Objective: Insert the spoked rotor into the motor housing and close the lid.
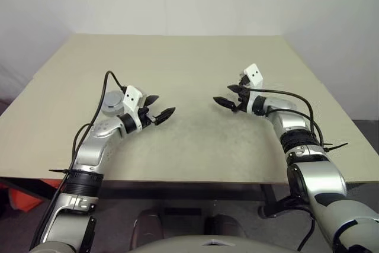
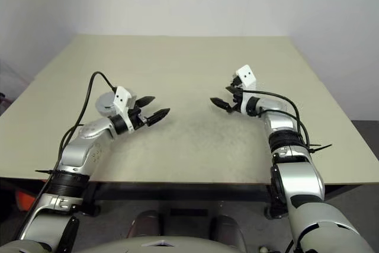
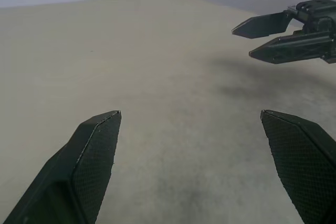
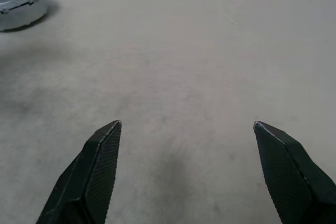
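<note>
Smooth grey round lid (image 4: 18, 3) on matte beige table (image 1: 195, 57); both jaws spread, empty.

Two head-mounted eyes look forward and down over a beige table (image 1: 195, 57) toward a white wall, taking in both arms; the pair share almost the whole tabletop, offset slightly sideways. The left wrist camera sits low and close to the surface, sighting level along the left gripper (image 3: 191, 116) across the table, with the right gripper (image 3: 273, 38) at its two o'clock, so it overlaps the head views at mid-table. The right wrist camera, angled slightly down along the right gripper (image 4: 186, 124), looks across bare tabletop to the lid (image 4: 18, 3) at ten o'clock, the grey cap the head views show behind the left wrist (image 1: 112, 102).
</note>
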Controlling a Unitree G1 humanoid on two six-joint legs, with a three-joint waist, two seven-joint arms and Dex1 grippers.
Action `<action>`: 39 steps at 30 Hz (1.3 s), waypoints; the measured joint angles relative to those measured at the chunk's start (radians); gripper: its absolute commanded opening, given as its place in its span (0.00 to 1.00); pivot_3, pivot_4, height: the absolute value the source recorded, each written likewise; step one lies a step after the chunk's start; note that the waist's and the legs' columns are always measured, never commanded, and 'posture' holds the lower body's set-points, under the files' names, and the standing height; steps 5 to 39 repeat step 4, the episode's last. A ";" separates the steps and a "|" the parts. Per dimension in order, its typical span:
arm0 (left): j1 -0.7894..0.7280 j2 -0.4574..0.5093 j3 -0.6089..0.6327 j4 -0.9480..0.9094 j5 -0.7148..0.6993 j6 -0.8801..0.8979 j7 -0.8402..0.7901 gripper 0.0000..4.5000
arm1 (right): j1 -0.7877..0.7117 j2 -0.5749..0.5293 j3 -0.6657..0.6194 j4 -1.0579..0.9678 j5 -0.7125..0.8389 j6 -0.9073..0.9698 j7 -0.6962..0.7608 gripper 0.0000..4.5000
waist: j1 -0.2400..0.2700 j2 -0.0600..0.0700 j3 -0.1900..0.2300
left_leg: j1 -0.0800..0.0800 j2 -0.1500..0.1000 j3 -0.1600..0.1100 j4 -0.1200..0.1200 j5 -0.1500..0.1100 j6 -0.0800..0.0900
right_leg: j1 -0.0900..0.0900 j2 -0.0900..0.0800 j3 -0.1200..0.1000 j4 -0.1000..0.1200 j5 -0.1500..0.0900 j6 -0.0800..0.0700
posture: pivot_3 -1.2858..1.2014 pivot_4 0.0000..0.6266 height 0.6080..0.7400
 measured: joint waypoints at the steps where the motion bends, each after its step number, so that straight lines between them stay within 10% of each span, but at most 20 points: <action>1: 0.000 -0.004 0.000 0.001 0.003 0.000 -0.001 1.00 | 0.000 0.000 0.000 -0.002 -0.003 -0.007 -0.010 0.99 | 0.000 0.000 0.000 | 0.000 0.000 0.000 0.001 0.000 0.000 | 0.000 0.000 0.000 0.000 0.000 0.000 | 0.52 0.00 1.00; 39: 0.000 -0.010 -0.001 0.013 0.015 0.000 -0.002 1.00 | 0.004 -0.003 0.005 -0.019 -0.018 -0.018 -0.006 0.99 | 0.000 0.000 0.000 | 0.001 0.000 0.000 0.001 -0.001 0.002 | 0.001 0.000 0.000 0.001 0.000 0.000 | 0.52 0.00 1.00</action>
